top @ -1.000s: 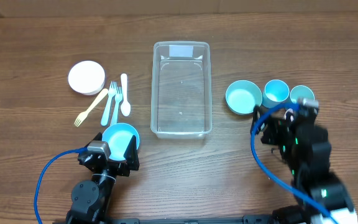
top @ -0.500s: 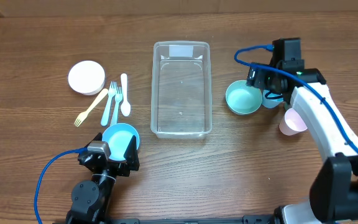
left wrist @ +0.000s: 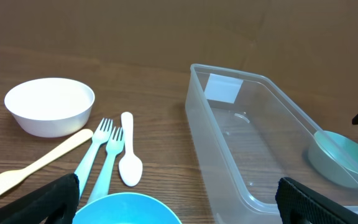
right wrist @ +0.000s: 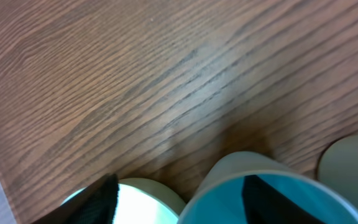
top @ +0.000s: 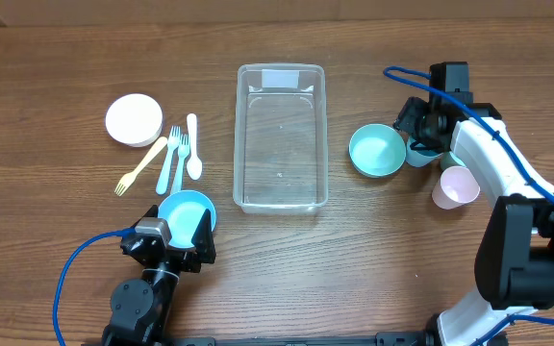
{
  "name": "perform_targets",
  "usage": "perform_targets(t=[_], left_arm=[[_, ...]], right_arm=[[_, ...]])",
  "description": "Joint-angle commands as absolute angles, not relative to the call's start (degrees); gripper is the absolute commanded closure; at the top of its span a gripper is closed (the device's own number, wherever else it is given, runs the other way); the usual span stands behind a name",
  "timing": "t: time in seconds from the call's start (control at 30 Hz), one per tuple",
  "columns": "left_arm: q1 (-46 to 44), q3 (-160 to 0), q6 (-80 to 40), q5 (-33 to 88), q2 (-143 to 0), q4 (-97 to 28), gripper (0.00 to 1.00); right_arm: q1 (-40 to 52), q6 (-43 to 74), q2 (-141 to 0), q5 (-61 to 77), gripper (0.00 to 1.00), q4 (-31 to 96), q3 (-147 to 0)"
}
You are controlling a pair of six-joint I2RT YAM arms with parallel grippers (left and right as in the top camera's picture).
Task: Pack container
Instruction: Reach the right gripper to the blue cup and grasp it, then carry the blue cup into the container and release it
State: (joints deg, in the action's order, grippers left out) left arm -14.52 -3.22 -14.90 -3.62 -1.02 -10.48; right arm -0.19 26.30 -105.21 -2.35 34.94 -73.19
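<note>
The clear container (top: 279, 135) stands empty at the table's middle; it also shows in the left wrist view (left wrist: 260, 143). My left gripper (top: 175, 240) (left wrist: 179, 208) is open, with a blue bowl (top: 186, 210) (left wrist: 129, 213) on the table below its fingers. My right gripper (top: 421, 135) (right wrist: 179, 190) is open over a blue cup (top: 419, 154) (right wrist: 278, 199), one finger inside it and one outside, beside the teal bowl (top: 377, 151) (right wrist: 143, 200). A pale pink cup (top: 456, 186) (right wrist: 353, 163) sits just in front of the arm.
A white bowl (top: 134, 119) (left wrist: 50, 104) sits at the left. Next to it lie a tan fork (top: 140, 165), two pale blue forks (top: 173, 159) and a white spoon (top: 193, 146). Blue cables trail from both arms.
My right arm swung from the front right to the back and now sits over the blue cup. The pink cup, which the arm hid before, now shows. The left arm has not moved.
</note>
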Motion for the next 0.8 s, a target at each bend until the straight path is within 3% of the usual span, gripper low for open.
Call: perform_targets(t=[0.0,0.07,0.17,0.23,0.33,0.57,0.77], left_arm=[[-14.26,-2.92,-15.44,-3.11,-0.73,-10.09,0.0],[-14.26,-2.92,-15.44,-3.11,-0.73,-10.09,0.0],[-14.26,-2.92,-15.44,-3.11,-0.73,-10.09,0.0],[-14.26,-2.92,-15.44,-3.11,-0.73,-10.09,0.0],[-14.26,-2.92,-15.44,-3.11,-0.73,-10.09,0.0],[-14.26,-2.92,-15.44,-3.11,-0.73,-10.09,0.0],[-14.26,-2.92,-15.44,-3.11,-0.73,-10.09,0.0]], right_arm=[[-0.23,27.27,-106.76,-1.39,0.47,34.59,-74.63],[-0.23,27.27,-106.76,-1.39,0.59,34.57,-74.63],[-0.23,27.27,-106.87,-1.39,0.62,34.35,-74.63],[-0.23,27.29,-108.03,-1.37,0.79,34.17,-74.63],[-0.23,27.27,-108.49,-1.39,0.95,34.09,-74.63],[-0.23,27.24,-108.44,-1.37,0.96,38.46,-82.02],[5.61,21.89,-108.33,1.69,0.96,55.86,-106.43]])
